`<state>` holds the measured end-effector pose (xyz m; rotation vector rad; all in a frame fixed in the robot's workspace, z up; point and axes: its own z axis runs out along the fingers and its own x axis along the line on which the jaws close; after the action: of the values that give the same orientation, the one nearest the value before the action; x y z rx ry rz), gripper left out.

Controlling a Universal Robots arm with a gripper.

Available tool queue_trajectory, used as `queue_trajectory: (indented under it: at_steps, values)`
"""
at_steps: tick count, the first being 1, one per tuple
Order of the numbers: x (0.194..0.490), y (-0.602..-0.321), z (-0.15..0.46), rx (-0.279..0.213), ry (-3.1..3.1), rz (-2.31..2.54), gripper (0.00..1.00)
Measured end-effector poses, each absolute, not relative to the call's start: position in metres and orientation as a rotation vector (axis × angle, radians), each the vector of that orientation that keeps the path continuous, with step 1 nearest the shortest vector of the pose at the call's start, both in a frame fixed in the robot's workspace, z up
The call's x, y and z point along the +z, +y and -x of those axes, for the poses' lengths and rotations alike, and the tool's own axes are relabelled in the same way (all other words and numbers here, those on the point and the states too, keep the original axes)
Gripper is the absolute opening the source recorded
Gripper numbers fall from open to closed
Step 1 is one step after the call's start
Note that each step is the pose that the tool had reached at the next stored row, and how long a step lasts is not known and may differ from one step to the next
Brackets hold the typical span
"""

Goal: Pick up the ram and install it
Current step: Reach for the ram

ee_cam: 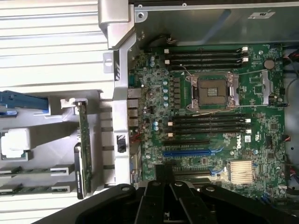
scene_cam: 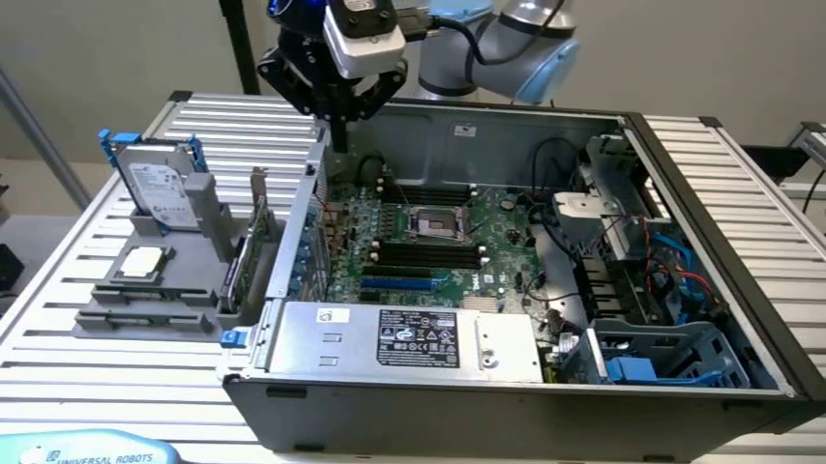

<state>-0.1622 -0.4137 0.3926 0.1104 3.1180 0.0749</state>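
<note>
Exterior view, left: grey rack (scene_cam: 91, 327) holding a hard drive (scene_cam: 162, 193); the ram (scene_cam: 145, 316) seems to lie low in its front slots.
Beside it: upright card (scene_cam: 251, 253).
My pincer (scene_cam: 339, 135): closed on nothing, above the case's (scene_cam: 516, 416) back corner, well apart from the ram.
Right: motherboard (scene_cam: 497, 227) inside the open case.
</note>
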Motion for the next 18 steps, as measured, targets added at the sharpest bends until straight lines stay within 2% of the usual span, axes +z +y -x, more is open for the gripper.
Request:
queue_trajectory:
  at_steps: [18]
  values:
    - [0.392,-0.43,0.244,0.075,3.118,-0.11,0.11]
